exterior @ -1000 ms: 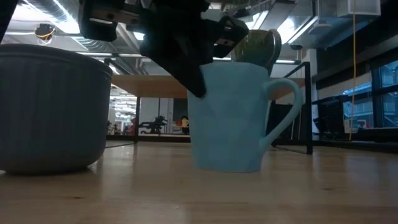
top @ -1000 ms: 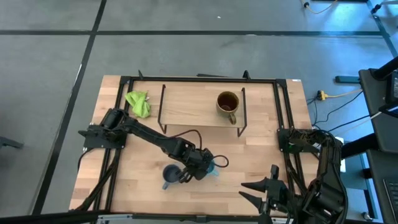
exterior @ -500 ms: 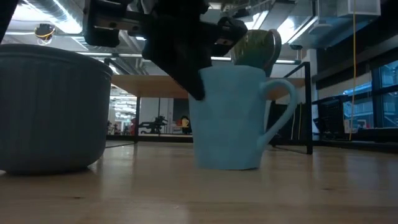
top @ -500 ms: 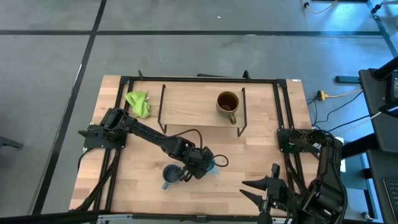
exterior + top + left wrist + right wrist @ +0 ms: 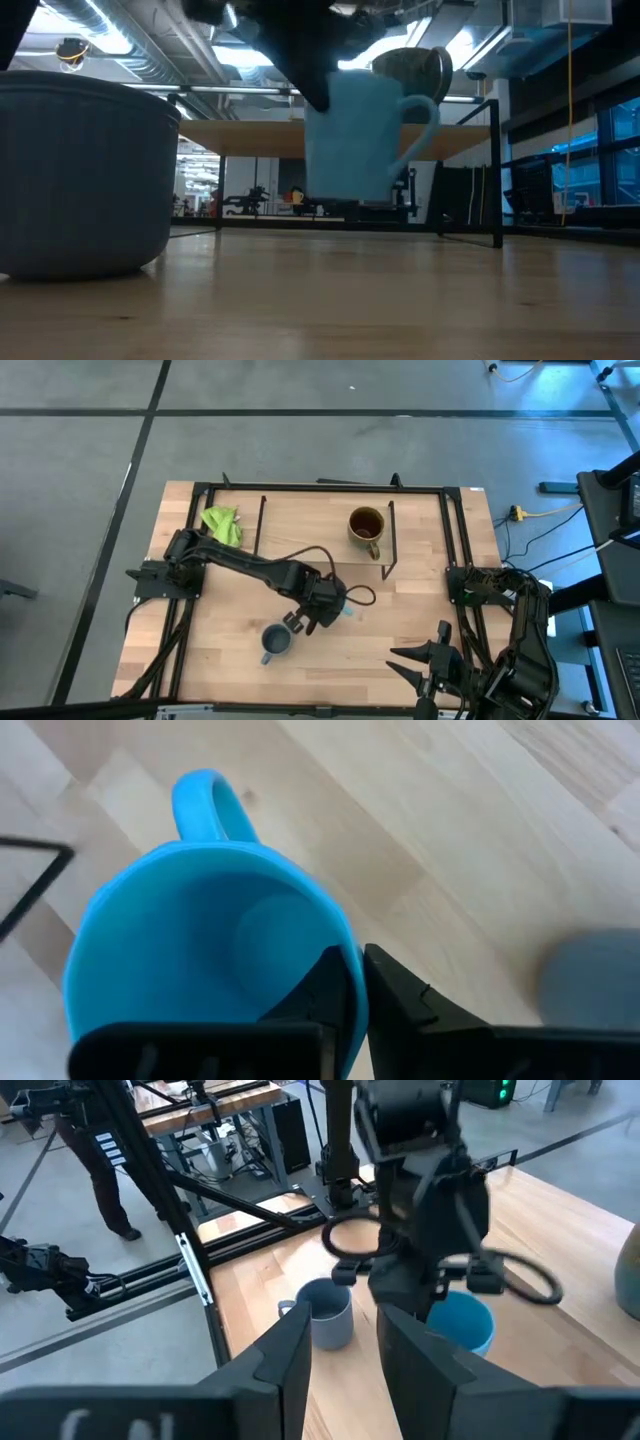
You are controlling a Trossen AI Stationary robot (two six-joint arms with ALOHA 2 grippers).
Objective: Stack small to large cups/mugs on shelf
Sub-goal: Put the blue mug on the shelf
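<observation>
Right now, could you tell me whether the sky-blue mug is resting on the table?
No, in the low view the sky-blue mug hangs clear above the table, its rim pinched by the left gripper.

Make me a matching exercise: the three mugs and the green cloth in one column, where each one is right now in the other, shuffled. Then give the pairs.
Things:
1. sky-blue mug
2. grey-blue mug
3. brown mug
4. green cloth

Places:
A. standing on the shelf
B. on the tabletop, beside the shelf's left end
C. lifted off the tabletop, rim pinched by the left gripper
D. standing on the tabletop near its front edge

Pairs: 1-C, 2-D, 3-A, 4-B
</observation>
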